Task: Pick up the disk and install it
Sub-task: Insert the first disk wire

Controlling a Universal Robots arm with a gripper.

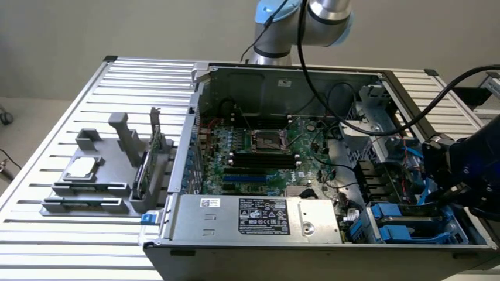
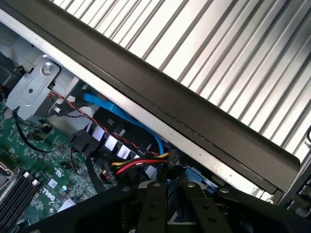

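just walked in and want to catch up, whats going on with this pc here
A robot arm is working inside an open computer case that lies on a slatted metal table. Its tool is down in the drive bay corner at the exterior view's right, right at the blue-framed disk. Whether the disk is gripped or seated can't be told from here. A grey fixture holding other parts sits on the table beside the case.
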